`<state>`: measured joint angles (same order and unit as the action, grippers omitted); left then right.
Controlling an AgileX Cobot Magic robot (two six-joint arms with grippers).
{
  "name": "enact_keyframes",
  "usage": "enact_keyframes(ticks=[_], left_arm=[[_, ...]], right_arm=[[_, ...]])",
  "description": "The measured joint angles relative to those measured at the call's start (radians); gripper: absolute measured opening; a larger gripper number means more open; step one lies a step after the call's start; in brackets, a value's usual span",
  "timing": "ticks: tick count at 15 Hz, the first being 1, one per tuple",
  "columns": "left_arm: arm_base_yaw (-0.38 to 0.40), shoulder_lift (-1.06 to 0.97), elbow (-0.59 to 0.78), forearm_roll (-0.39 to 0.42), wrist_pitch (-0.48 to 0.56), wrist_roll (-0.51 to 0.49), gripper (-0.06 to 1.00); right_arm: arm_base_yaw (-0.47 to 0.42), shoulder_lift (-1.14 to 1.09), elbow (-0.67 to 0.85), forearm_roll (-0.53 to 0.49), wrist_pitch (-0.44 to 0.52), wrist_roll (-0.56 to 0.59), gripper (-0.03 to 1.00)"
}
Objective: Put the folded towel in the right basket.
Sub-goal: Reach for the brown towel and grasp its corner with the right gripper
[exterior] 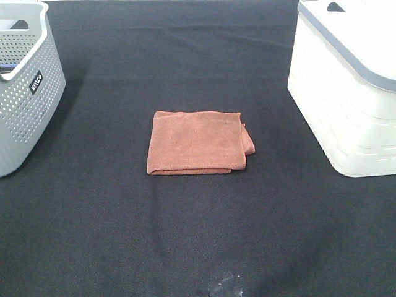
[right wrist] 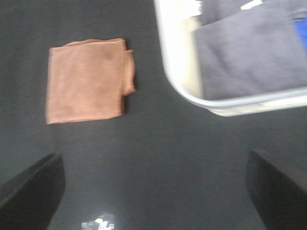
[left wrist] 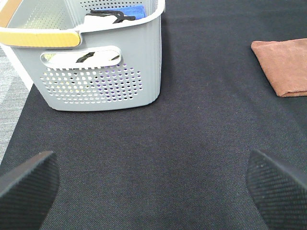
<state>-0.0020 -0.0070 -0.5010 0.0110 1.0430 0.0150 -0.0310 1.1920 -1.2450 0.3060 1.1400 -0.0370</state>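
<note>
Since the right gripper [right wrist: 153, 191] is spread wide, it should pinch all layers of the folded rust-brown cloth towel [right wrist: 86, 79] ahead.

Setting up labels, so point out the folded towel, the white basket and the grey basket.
folded towel [exterior: 197, 141]: exterior high view, middle of top face.
white basket [exterior: 346, 117]: exterior high view, slatted side wall.
grey basket [exterior: 25, 114]: exterior high view, perforated side wall.

Brown folded towel [right wrist: 85, 80] near white basket [right wrist: 175, 57]; right gripper [right wrist: 153, 191] spread
</note>
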Motion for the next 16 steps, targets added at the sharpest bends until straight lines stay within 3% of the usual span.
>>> enact_keyframes(ticks=[2, 6, 7, 9, 11, 13, 16], left_arm=[[0.000, 0.000, 0.000, 0.000, 0.000, 0.000, 0.99], [0.000, 0.000, 0.000, 0.000, 0.000, 0.000, 0.99], [0.000, 0.000, 0.000, 0.000, 0.000, 0.000, 0.99], [0.000, 0.000, 0.000, 0.000, 0.000, 0.000, 0.99], [0.000, 0.000, 0.000, 0.000, 0.000, 0.000, 0.99], [0.000, 0.000, 0.000, 0.000, 0.000, 0.000, 0.99], [0.000, 0.000, 0.000, 0.000, 0.000, 0.000, 0.99]], right_arm=[[0.029, 0.067, -0.008, 0.074, -0.053, -0.025, 0.98], [0.304, 0.282, -0.055, 0.084, -0.236, 0.037, 0.98], [0.304, 0.282, -0.055, 0.084, -0.236, 0.037, 0.98], [0.410, 0.444, -0.094, 0.093, -0.277, 0.066, 0.98], [0.437, 0.534, -0.095, 0.104, -0.288, 0.074, 0.98], [0.438, 0.591, -0.096, 0.125, -0.400, 0.080, 0.98], [0.438, 0.647, -0.100, 0.138, -0.442, 0.080, 0.98]])
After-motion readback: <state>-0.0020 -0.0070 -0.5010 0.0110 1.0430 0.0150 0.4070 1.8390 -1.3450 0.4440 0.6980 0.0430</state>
